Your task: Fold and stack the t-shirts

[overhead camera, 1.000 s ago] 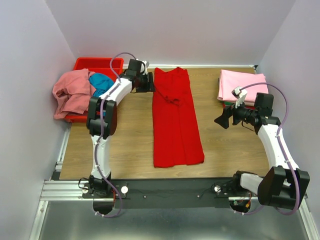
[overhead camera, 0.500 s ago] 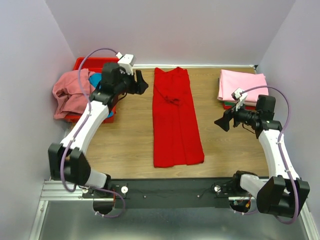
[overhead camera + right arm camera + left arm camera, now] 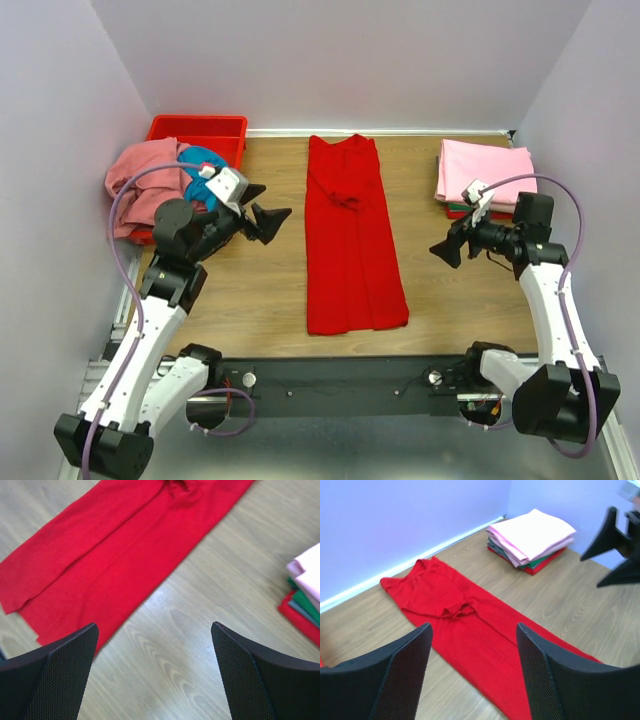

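- The long t-shirt [image 3: 352, 240] is bright red and plain all over.
- The folded pile [image 3: 485, 168] is light pink on top, with green and red at the bottom.
- The crumpled shirt [image 3: 140, 185] is salmon pink.
- The teal shirt [image 3: 200, 158] is blue-green.
- The bin [image 3: 200, 127] is red.
- The table [image 3: 450, 300] is brown with wavy wood lines.
- The left gripper [image 3: 268, 220] and right gripper [image 3: 447, 246] are black with tiny dots.

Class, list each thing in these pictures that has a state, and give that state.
red t-shirt, folded into a long strip, lying flat.
folded stack, neat, pink on top.
salmon pink shirt, crumpled, draped over the red bin.
teal shirt, crumpled.
left gripper, open, empty.
right gripper, open, empty.
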Robot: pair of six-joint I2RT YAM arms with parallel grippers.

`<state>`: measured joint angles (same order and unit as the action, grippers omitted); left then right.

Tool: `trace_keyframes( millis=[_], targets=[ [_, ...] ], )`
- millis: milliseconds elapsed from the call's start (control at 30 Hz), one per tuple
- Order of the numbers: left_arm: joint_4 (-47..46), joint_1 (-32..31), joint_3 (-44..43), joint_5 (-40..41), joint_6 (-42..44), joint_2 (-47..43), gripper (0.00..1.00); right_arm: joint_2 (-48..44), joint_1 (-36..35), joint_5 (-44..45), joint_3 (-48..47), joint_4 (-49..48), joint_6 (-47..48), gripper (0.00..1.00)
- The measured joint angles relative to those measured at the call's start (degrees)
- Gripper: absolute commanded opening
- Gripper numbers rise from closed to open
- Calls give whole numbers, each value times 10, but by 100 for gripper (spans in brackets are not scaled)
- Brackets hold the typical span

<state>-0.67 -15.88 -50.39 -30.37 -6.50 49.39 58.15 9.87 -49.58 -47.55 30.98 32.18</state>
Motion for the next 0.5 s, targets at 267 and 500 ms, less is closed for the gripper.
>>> trace_keyframes(
  millis=[267,500],
  targets=[
    [4,-18,25,-25,54,-44,87,49,-10,-56,-35,102,105,100],
    [94,-173,-34,78,168,-37,85,81,-132,-37,-49,160,186,100]
  ],
)
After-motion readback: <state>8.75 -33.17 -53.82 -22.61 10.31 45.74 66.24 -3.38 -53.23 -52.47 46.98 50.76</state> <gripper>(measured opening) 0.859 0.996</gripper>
